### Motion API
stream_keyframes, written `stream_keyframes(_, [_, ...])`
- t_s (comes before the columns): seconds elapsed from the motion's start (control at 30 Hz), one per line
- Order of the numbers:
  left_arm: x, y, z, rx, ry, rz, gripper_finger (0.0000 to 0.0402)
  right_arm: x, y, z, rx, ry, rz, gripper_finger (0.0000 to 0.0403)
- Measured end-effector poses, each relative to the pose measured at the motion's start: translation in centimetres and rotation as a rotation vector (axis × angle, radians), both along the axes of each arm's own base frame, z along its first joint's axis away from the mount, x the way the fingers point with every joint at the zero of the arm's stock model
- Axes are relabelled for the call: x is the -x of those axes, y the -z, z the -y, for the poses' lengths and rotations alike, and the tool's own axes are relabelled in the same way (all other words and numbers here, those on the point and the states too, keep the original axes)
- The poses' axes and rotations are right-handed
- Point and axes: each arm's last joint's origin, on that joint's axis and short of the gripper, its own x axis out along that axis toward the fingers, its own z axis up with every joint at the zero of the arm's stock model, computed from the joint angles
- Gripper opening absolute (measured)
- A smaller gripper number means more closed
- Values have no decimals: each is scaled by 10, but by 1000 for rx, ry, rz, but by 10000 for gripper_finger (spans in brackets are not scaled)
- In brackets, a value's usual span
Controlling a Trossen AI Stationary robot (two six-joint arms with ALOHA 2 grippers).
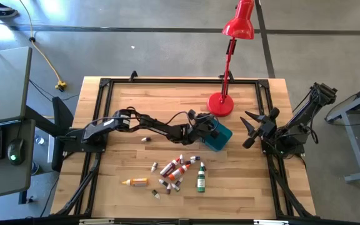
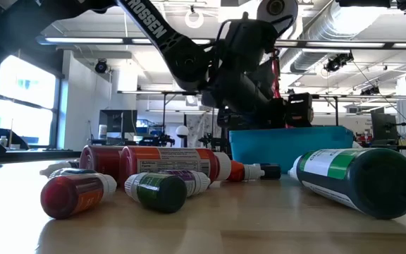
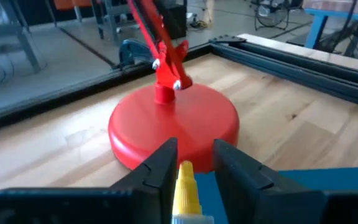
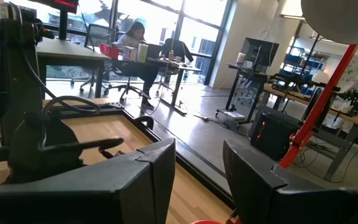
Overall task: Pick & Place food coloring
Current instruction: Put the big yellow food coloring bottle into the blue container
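While the left hand (image 3: 191,171) grips a yellow dropper bottle (image 3: 185,186) over the teal tub (image 1: 219,138), the placing step appears underway, next needing a release into it; remaining bottles (image 1: 177,172) lie on the counter (image 1: 124,100); right hand (image 1: 255,128) waits open.

The space over the teal rectangular plastic tub (image 1: 220,139) is taken up by the left end effector (image 1: 210,127), and the red desk lamp's round base (image 1: 220,104) stands just behind. Bare wooden desk (image 1: 124,106) is left open along the back-left.
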Motion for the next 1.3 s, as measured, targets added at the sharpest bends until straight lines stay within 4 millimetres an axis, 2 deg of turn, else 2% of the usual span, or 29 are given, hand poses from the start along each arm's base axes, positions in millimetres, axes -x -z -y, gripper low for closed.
stream_keyframes(0.17, [0, -7, 0, -24, 20, -17, 70, 0, 0, 0, 0, 0, 0, 129])
stream_keyframes(0.37, [1, -22, 4, -97, 96, -74, 67, 0, 0, 0, 0, 0, 0, 129])
stream_keyframes(0.47, [2, -36, 9, -147, 145, -118, 72, 0, 0, 0, 0, 0, 0, 129])
stream_keyframes(0.57, [3, -54, 11, -147, 203, -186, 94, 0, 0, 0, 1, 0, -1, 129])
stream_keyframes(0.63, [-1, -65, 11, -88, 274, -209, 115, 0, 0, 0, 0, 0, 0, 129])
stream_keyframes(0.73, [-2, -73, 8, 37, 352, -352, 151, 0, 0, 0, 0, -3, 1, 129])
stream_keyframes(0.83, [-2, -80, 1, 225, 411, -428, 179, 0, 0, 0, -3, -4, 4, 129])
stream_keyframes(0.93, [4, -83, -5, 348, 373, -483, 191, 0, 0, 0, -3, -4, 4, 129])
stream_keyframes(1.2, [7, -79, -13, 324, 338, -544, 193, 0, 0, 0, -3, -6, 5, 129])
stream_keyframes(1.3, [4, -69, -14, 281, 300, -566, 193, 0, 0, 0, -3, -7, 5, 129])
